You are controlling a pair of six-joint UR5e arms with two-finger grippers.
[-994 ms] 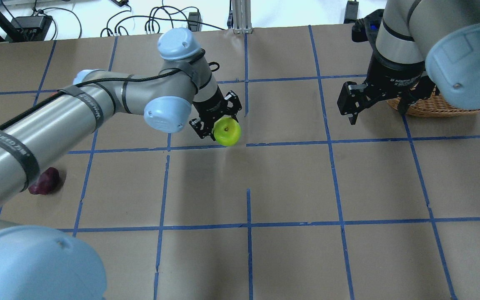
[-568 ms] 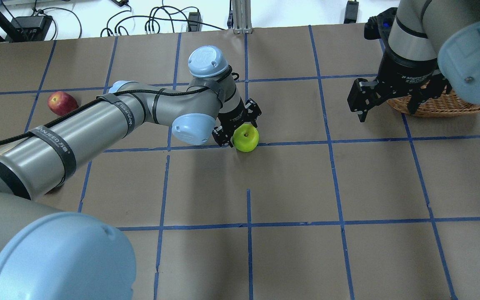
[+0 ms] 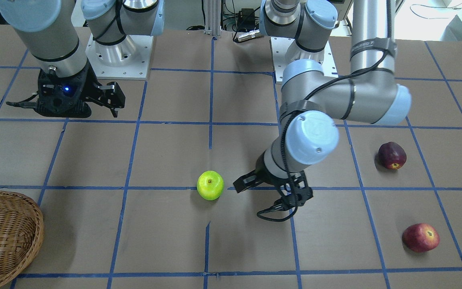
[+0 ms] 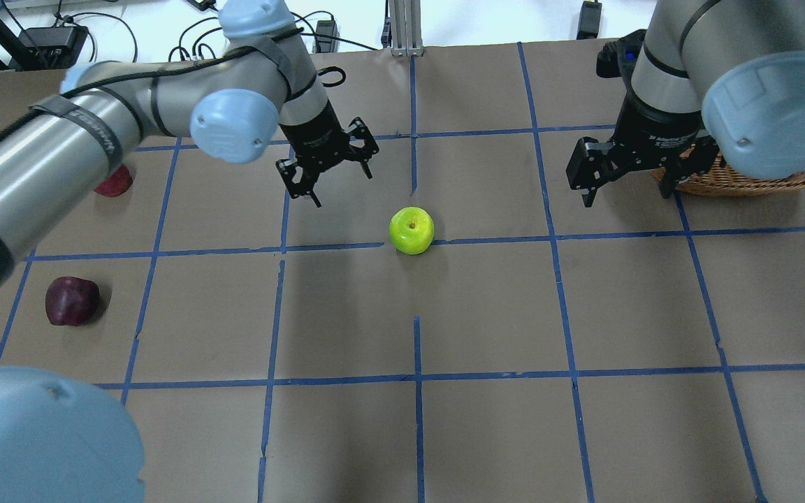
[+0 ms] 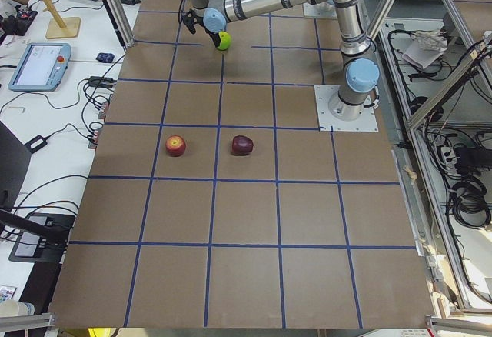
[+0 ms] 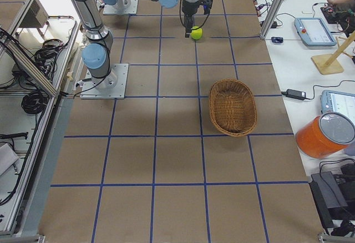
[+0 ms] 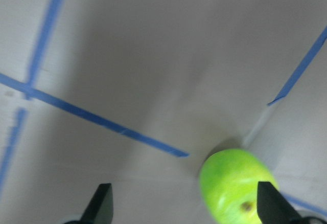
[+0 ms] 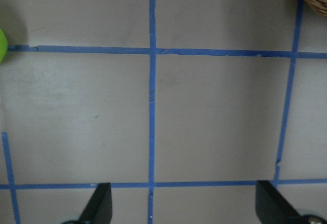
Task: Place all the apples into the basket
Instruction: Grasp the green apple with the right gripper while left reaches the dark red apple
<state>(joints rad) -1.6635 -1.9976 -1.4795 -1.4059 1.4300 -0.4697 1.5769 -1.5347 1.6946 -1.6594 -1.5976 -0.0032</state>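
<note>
While the green apple (image 4: 411, 230) sits by itself near the middle of the counter (image 4: 486, 307), right on a blue tape line (image 4: 493, 241), the left hand (image 4: 341, 183) hangs close beside it, off to the robot's left, with jaws spread wide and nothing in them. No contact there: hand and apple are clearly apart. From the left wrist camera the apple shows low in the frame, between the two dark fingertips (image 7: 102, 206) and closer to the one on that view's right. Over on the robot's left side, well away from the green one, lie the other two: the maroon apple (image 4: 72, 301) nearer the robot and the red apple (image 3: 420, 237) farther out toward the operators' side, each resting alone inside a taped square. In the overhead view the left arm covers part of the red one. Now to the other end: the basket (image 3: 34, 216) stands at the far right of the counter, and the right hand (image 4: 626, 192) hovers high and well short of it, nearer the robot, jaws also wide apart and empty. Its wrist camera looks down on bare counter and tape, with the basket's woven edge in the top corner and a sliver of green at the opposite edge. All three apples are on the counter, outside the basket.
</note>
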